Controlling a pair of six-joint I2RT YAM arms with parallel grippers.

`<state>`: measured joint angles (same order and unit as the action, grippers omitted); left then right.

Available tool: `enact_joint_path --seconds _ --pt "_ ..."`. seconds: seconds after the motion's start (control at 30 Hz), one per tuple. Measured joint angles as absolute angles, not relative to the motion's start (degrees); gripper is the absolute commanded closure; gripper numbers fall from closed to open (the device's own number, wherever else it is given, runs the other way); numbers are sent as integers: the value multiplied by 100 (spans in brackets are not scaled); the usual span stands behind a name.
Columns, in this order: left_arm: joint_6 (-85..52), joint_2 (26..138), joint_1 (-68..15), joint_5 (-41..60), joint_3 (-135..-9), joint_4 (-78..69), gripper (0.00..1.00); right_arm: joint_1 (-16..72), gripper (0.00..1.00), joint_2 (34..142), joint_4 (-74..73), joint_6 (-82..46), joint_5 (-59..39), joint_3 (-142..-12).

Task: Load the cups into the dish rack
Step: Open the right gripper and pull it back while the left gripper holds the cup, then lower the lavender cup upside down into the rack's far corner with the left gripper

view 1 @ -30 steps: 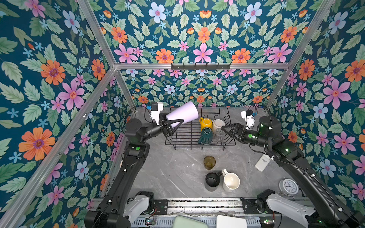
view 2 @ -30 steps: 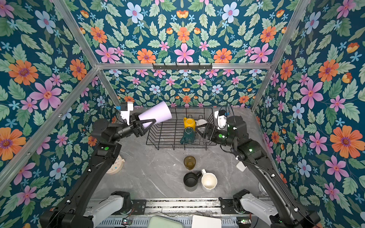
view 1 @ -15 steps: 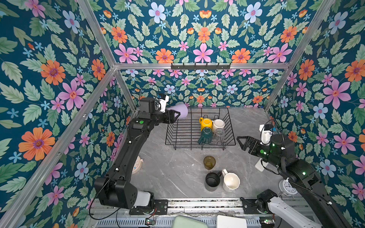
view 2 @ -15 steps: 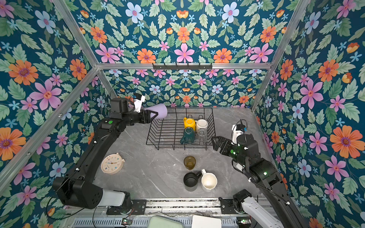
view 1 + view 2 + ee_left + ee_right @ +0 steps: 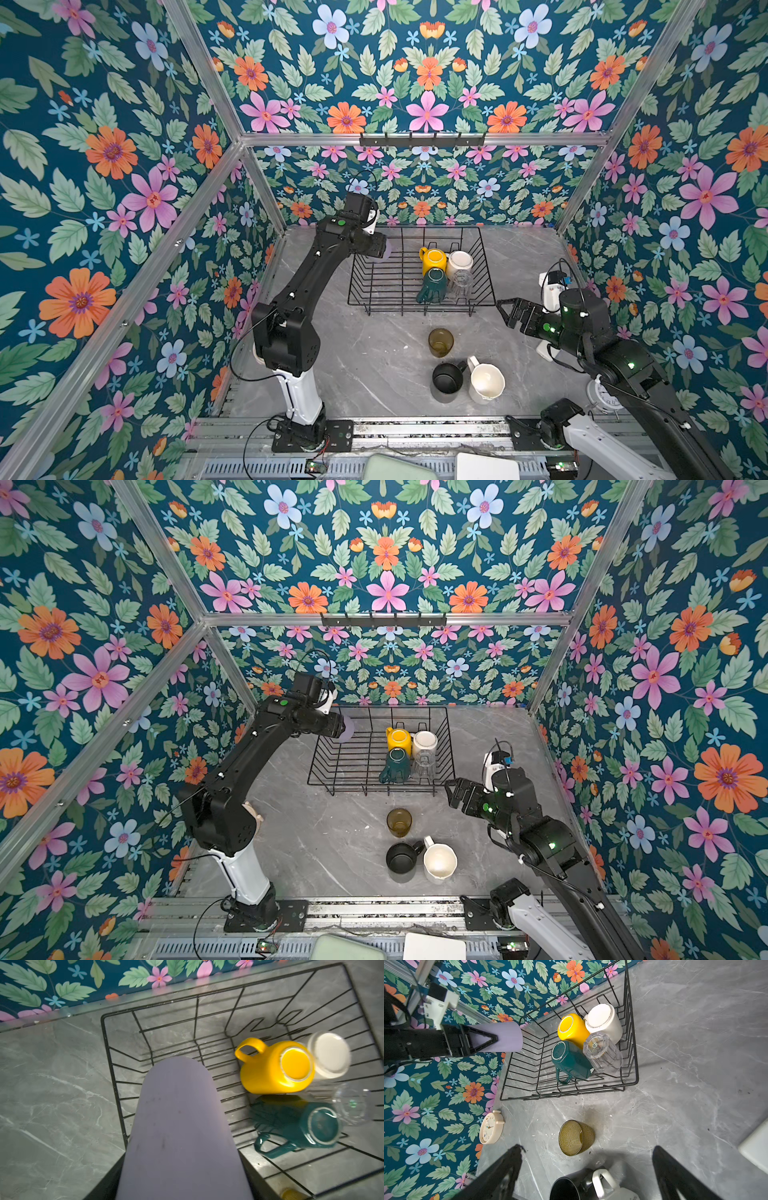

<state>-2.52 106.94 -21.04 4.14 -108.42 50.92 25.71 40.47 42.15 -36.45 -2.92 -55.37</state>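
**Left gripper** [image 5: 488, 1040]: it is clamped across the body of the lilac tumbler [image 5: 180, 1126]. The tumbler is held steeply tilted, with its free end over the left rim of the dish rack [image 5: 382, 282]. Treat this as the carry pose ahead of placement, since the rack's left rows are free to take the tumbler. Disregard the alarm clock [image 5: 491, 1127] by the left wall.

**Rack, right end:** the yellow mug [image 5: 433, 258], inverted white mug [image 5: 459, 262], dark-green mug [image 5: 432, 286] and clear glass [image 5: 462, 282] sit bases up. They are packed close together, presumably to drain and to save room.

**Table, in front of the rack:** the amber glass [image 5: 440, 342], black mug [image 5: 446, 380] and upright white mug [image 5: 486, 383] stand mouths up, not yet loaded.

**Right gripper** [image 5: 587, 1147]: the jaws are spread wide and empty, near these three, probably set for the next pick.

**Markings:** you will find no legible brand or label. The clock numerals are too small to read.
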Motion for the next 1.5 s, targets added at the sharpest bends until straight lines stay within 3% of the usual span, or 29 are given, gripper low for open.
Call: enact_joint_path --seconds 0.67,0.87,1.0,1.13,1.27,1.37,1.5 --pt "-139 12551 -2206 -523 -12307 5411 100 2571 3 3492 4303 -3894 -543 -4856" --pt "-137 12864 -2204 -471 -12444 5408 94 2576 4 3461 4359 -3951 -563 -4829" --pt "-139 12993 -2182 -432 -12460 5406 78 2574 4 3465 4381 -3953 -565 -4816" --pt "-143 13034 -2143 -366 -12466 5354 49 2571 4 3472 4386 -3962 -585 -4801" --pt "-161 13034 -2126 -329 -12431 5253 28 2571 4 3472 4388 -4014 -587 -4775" --pt "-161 13047 -2123 -351 -12418 5181 16 2571 4 3487 4399 -4014 -589 -4775" --pt "-137 13091 -2110 -379 -12366 5247 8 2571 4 3520 4436 -4014 -587 -4799"
